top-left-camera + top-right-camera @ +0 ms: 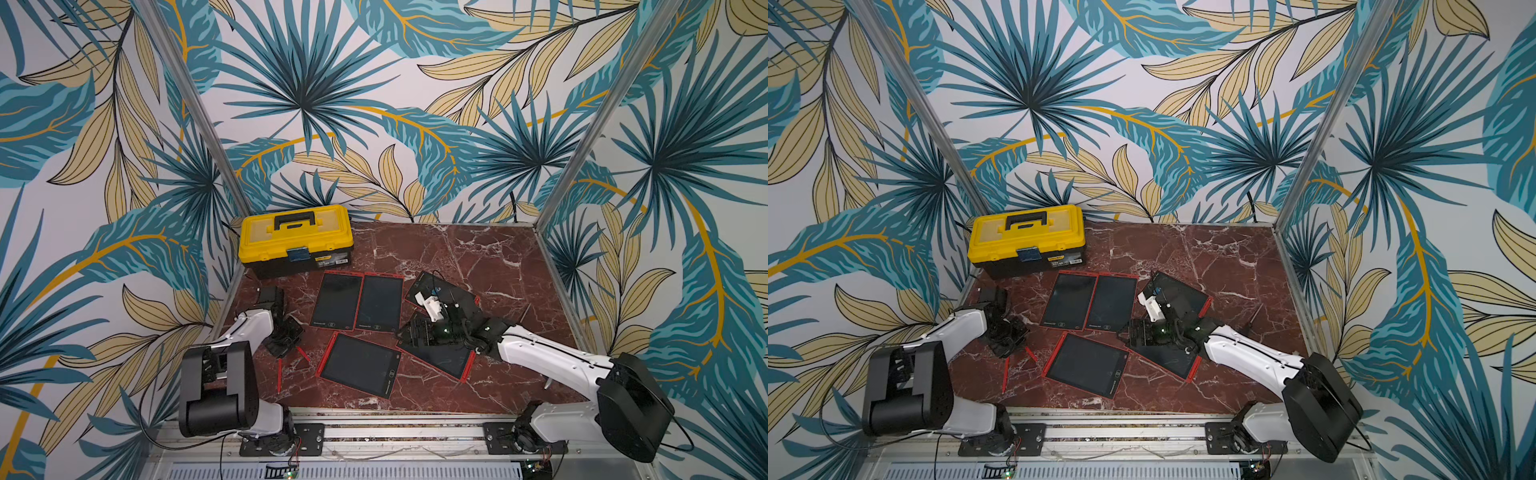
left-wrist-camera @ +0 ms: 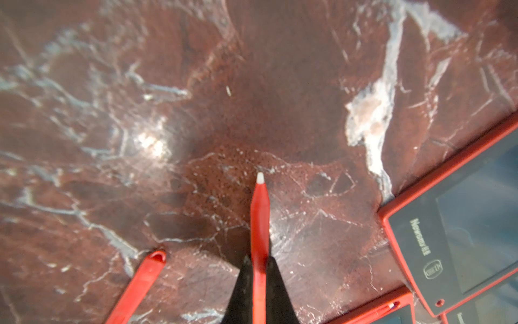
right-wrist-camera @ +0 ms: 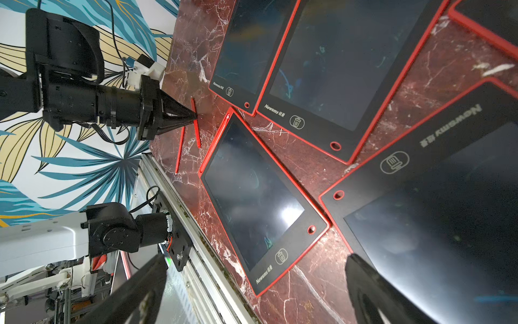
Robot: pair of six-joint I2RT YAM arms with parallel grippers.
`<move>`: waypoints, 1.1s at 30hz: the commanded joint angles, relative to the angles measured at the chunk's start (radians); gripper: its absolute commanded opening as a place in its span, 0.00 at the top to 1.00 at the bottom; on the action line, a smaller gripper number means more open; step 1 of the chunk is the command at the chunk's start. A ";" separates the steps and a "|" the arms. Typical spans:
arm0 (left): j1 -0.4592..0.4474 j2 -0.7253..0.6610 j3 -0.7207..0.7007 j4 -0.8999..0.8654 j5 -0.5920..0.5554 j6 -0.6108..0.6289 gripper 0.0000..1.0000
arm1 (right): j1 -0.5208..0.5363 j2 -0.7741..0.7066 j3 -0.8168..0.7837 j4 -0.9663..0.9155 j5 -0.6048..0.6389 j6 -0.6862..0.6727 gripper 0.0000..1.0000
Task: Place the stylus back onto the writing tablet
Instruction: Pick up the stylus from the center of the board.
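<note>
The left gripper is clenched on a red stylus. From its wrist view the two black fingers pinch the shaft with the white tip poking out ahead over the marble table. So the grasp looks made, and the step in hand is the pick-up; the carry to a tablet has not begun. From the right wrist view the stylus seems to be at table level, though I cannot tell whether it has cleared the surface.

A second stylus lies loose just beside it, nearer the front rail, and it is not held.

The nearest tablet sits close to the gripped stylus, with two more tablets side by side behind it. (There is a pale tip tucked into the near tablet's red edge, so that one may already have its pen; I would not swear to it.)

The right gripper hangs with its jaws spread wide and empty above the overlapping tablets on the right side.

Next, I would expect a lift straight up, clear of the loose stylus. Then a short swing over to a tablet missing its pen, with the shaft turned to line up with that tablet's long red edge. The pen is thin and slick, so it could pivot in the pinch if hurried
</note>
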 commanded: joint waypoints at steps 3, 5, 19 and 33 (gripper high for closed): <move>-0.014 0.024 -0.027 0.054 -0.001 0.017 0.93 | 0.005 0.010 0.016 -0.022 0.015 -0.006 0.01; -0.016 0.022 -0.026 0.054 -0.002 0.019 0.93 | 0.005 0.013 0.017 -0.024 0.013 -0.006 0.01; -0.043 0.102 0.005 0.060 -0.037 0.030 0.90 | 0.005 -0.004 0.014 -0.034 0.025 -0.002 0.01; -0.054 0.143 0.014 0.061 -0.047 0.036 0.94 | 0.005 -0.011 0.019 -0.042 0.030 0.001 0.01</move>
